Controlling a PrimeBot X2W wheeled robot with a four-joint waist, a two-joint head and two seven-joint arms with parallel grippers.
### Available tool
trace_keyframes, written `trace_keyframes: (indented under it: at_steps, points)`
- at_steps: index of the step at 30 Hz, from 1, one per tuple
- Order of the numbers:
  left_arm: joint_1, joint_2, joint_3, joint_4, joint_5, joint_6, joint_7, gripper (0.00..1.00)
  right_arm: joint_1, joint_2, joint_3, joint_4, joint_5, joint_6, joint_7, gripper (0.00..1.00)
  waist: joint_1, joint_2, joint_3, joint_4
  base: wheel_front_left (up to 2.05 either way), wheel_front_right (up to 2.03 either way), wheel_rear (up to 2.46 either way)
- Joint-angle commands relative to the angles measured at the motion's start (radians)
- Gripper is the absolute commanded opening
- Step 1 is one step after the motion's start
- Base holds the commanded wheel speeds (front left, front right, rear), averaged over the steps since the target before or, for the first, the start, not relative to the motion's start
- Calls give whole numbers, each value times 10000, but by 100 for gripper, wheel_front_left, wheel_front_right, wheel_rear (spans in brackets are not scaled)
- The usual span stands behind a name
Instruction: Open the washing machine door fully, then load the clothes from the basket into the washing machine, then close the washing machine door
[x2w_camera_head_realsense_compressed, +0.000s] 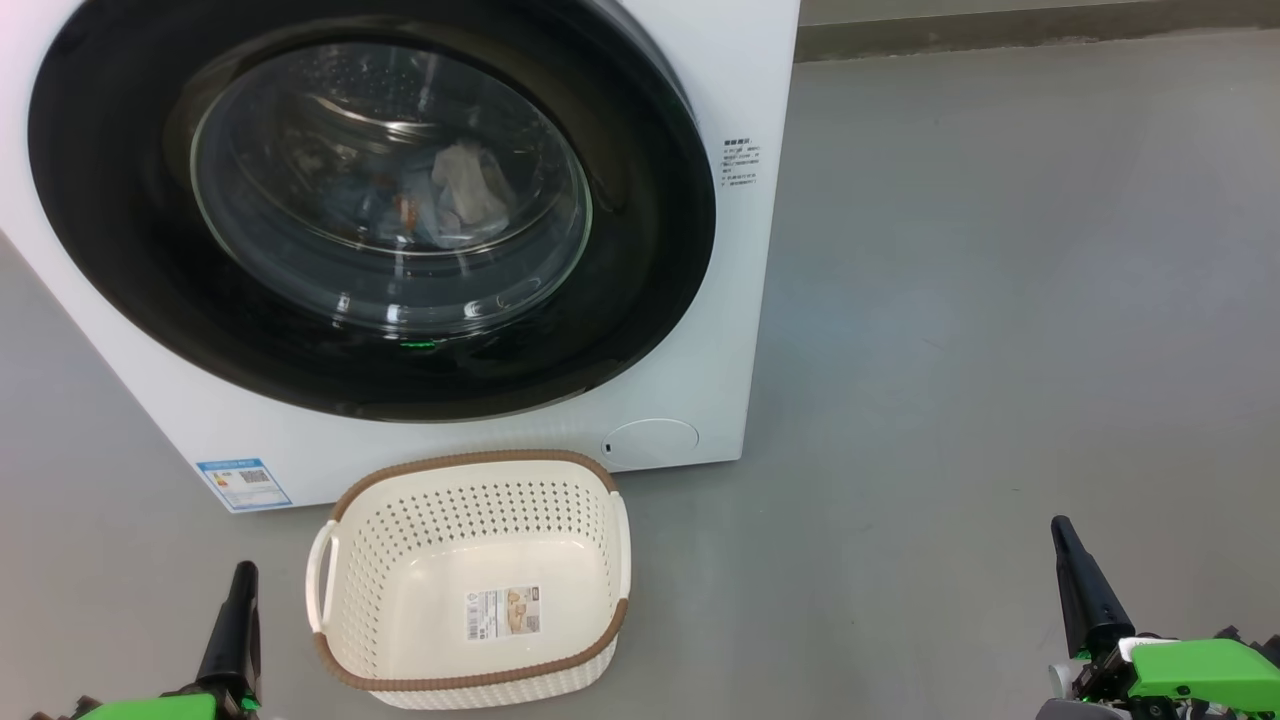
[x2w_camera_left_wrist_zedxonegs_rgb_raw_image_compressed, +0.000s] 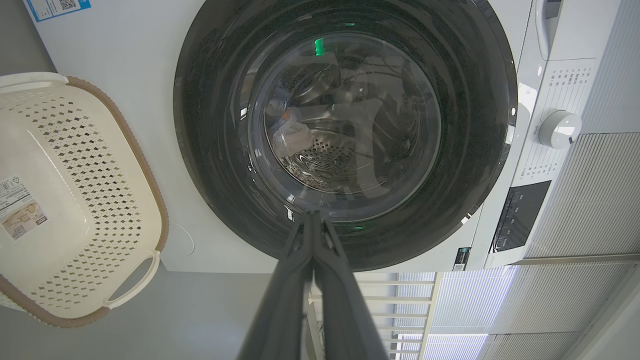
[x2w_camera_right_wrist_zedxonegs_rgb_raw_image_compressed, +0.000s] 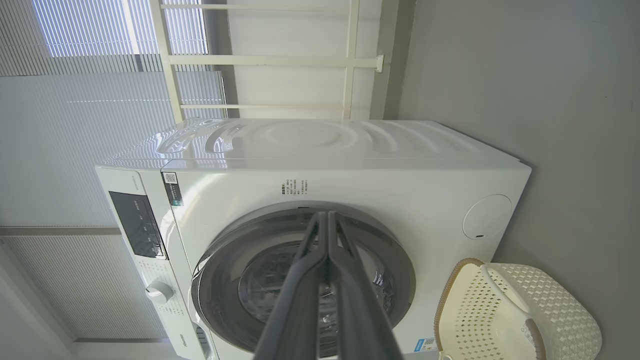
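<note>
Your left gripper (x2w_camera_head_realsense_compressed: 243, 575), at the lower left, and right gripper (x2w_camera_head_realsense_compressed: 1063, 535), at the lower right, both have their fingers pressed together and hold nothing. Between them, at lower centre, the basket (x2w_camera_head_realsense_compressed: 400, 540) sits on the floor (x2w_camera_head_realsense_compressed: 950, 350), just in front of the washer (x2w_camera_head_realsense_compressed: 740, 300). Its door (x2w_camera_head_realsense_compressed: 120, 200) lies shut at the upper left, and through the glass you see the clothes (x2w_camera_head_realsense_compressed: 462, 185) inside.

Long, slim, matte black fingers (x2w_camera_left_wrist_zedxonegs_rgb_raw_image_compressed: 287, 300) on the left claw (x2w_camera_head_realsense_compressed: 243, 575) and the right claw (x2w_camera_head_realsense_compressed: 1063, 532), tapering from thick bases to blunt tips, dark grey up close. Behind each, a bright green housing (x2w_camera_head_realsense_compressed: 1200, 665) with angular edges; beside the right one, a small white tab (x2w_camera_head_realsense_compressed: 1138, 648) and a pale grey collar (x2w_camera_head_realsense_compressed: 1062, 682).
</note>
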Motion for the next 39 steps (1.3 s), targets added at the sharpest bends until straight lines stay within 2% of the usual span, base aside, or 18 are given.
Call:
trace_keyframes:
  at_steps: [1, 39]
  points:
    - [-395, 165, 320, -184, -21, -33, 38, 0, -420, -23, 252, -244, -82, -13, 57, 0, 0, 0, 0, 0, 0, 0, 0]
    - [-395, 164, 321, -184, -20, -33, 39, 0, -422, -7, 229, -243, -102, -13, 76, 0, 0, 0, 0, 0, 0, 0, 0]
